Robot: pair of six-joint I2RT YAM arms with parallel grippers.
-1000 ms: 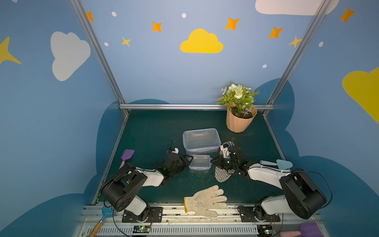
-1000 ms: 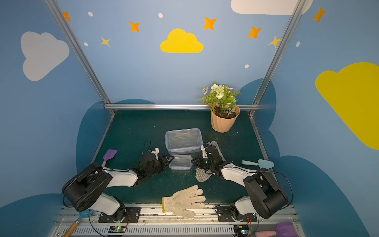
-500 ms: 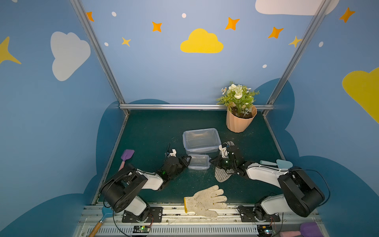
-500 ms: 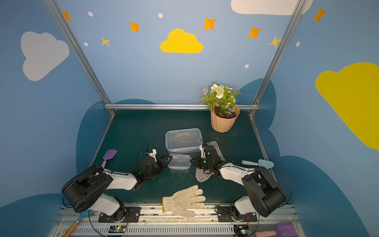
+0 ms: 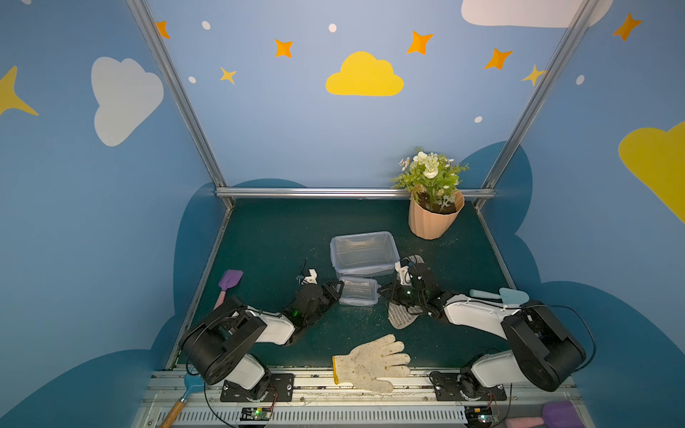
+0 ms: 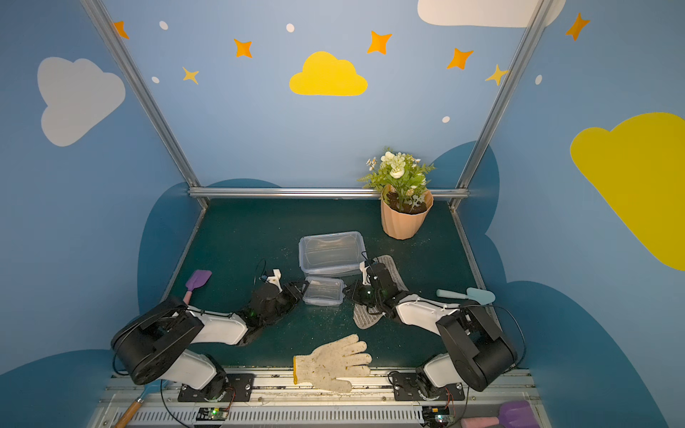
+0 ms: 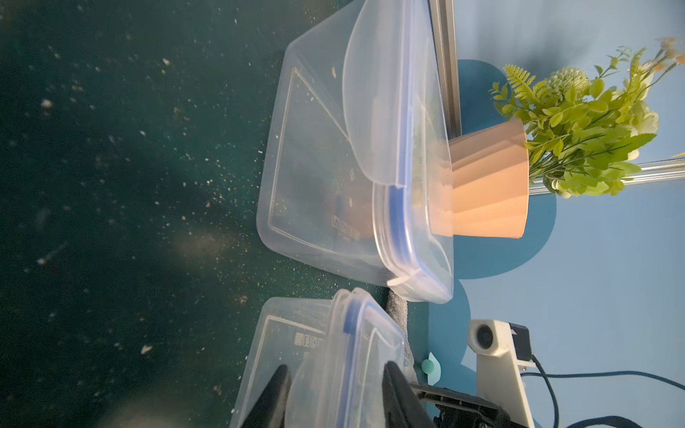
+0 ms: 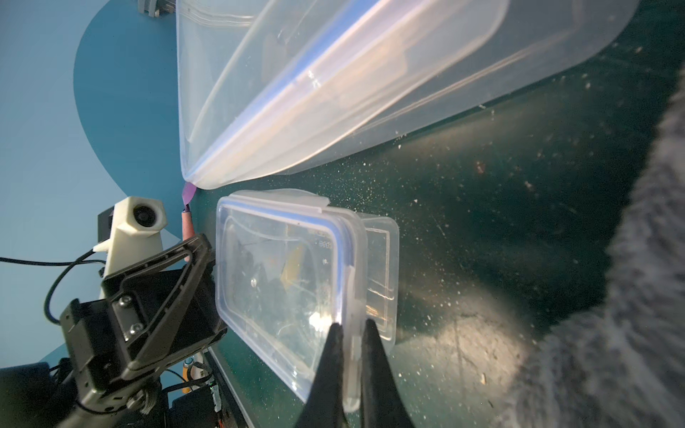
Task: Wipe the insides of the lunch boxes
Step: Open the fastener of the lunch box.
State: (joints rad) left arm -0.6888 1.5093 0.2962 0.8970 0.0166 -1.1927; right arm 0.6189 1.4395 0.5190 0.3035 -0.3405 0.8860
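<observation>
Two clear lunch boxes with blue-rimmed lids stand mid-table in both top views: the large one [image 5: 365, 254] [image 6: 331, 254] behind, the small one [image 5: 358, 291] [image 6: 322, 291] in front. My left gripper [image 5: 335, 291] [image 7: 335, 392] is at the small box's left end. Its jaws stand apart with that end [image 7: 296, 352] between them, and I cannot tell whether the pads touch. My right gripper [image 5: 383, 292] [image 8: 352, 333] is shut on the clip flap at the small box's [image 8: 281, 281] right end. A grey cloth [image 5: 402, 318] lies under the right wrist.
A ribbed peach flower pot [image 5: 435, 218] stands at the back right, close behind the large box. A white knit glove [image 5: 374, 361] lies at the front edge. A purple spatula [image 5: 230, 279] is at the left and a teal one [image 5: 513, 296] at the right. Crumbs dot the green mat.
My left gripper has stayed at the small box's left end and its jaws have narrowed. The right gripper stays shut at the box's right end.
</observation>
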